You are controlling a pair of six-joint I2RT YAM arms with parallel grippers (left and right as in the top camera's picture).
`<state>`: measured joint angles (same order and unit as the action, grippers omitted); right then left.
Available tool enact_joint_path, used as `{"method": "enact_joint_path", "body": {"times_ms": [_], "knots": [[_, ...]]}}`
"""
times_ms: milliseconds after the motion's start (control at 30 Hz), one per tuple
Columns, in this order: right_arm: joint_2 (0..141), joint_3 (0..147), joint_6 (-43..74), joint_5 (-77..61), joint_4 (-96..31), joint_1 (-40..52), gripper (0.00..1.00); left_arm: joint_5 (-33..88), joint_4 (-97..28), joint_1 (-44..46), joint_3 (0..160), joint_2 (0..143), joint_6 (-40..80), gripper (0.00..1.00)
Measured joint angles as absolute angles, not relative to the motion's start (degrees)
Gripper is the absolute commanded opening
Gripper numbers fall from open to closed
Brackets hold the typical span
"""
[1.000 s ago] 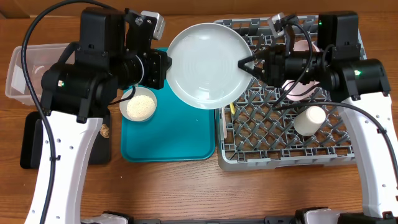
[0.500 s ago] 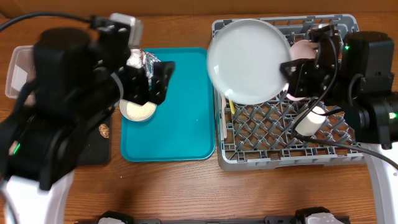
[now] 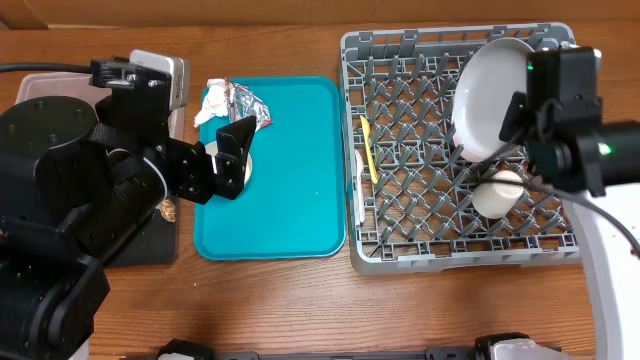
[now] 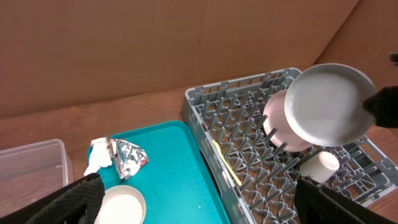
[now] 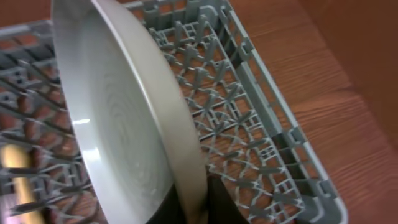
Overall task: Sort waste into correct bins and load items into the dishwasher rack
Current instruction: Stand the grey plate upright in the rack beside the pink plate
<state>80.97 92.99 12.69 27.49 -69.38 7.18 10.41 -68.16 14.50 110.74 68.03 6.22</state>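
pale grey plate (image 3: 488, 95) tilted on edge over the dishwasher rack's (image 3: 450, 262) far right corner, right gripper (image 5: 198, 200) clamped on its rim; left gripper (image 3: 232, 158) wide and empty. rim-only pinch may slip, or the plate may knock the whitish-pink plate (image 4: 275, 121) beside it.

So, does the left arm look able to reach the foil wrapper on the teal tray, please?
Probably yes: the left hand hangs open and empty near the foil wrapper, which lies uncovered at the far corner of the teal tray, beside the napkin.
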Motion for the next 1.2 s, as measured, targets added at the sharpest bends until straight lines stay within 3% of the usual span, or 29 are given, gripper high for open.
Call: {"method": "enact_joint_path", "body": {"times_ms": [167, 467, 567, 600, 633, 700, 1000, 1200], "knots": [[85.95, 92.99, 4.60, 30.09, -67.79, 10.00, 0.04, 10.41, -69.06, 14.50, 110.74, 68.05, 6.22, 1.00], [95.07, 92.99, 1.76, 34.54, -67.51, 12.40, 0.05, 10.39, -71.07, 14.50, 110.74, 68.05, 6.22, 1.00], [96.33, 92.99, 2.09, 34.79, -66.74, 12.47, 0.16, 10.41, -71.75, 14.50, 110.74, 68.05, 6.22, 1.00], [96.38, 92.99, 2.15, 34.65, -66.61, 12.56, 0.23, 10.41, -71.88, 14.50, 110.74, 68.05, 6.22, 1.00], [96.38, 92.99, 2.70, 34.61, -66.52, 12.69, 0.39, 10.39, -71.99, 14.50, 110.74, 68.05, 6.24, 1.00], [96.40, 92.99, 3.03, 34.85, -65.49, 13.15, 0.52, 10.41, -72.05, 14.50, 110.74, 68.05, 6.24, 1.00], [96.14, 96.68, 6.42, 31.29, -68.82, 14.02, 0.55, 10.39, -74.24, 14.50, 110.74, 69.63, 6.24, 1.00], [86.94, 104.84, 8.40, 10.50, -69.89, 14.02, 0.64, 10.35, -75.64, 14.50, 110.74, 71.64, 6.22, 1.00]]}}
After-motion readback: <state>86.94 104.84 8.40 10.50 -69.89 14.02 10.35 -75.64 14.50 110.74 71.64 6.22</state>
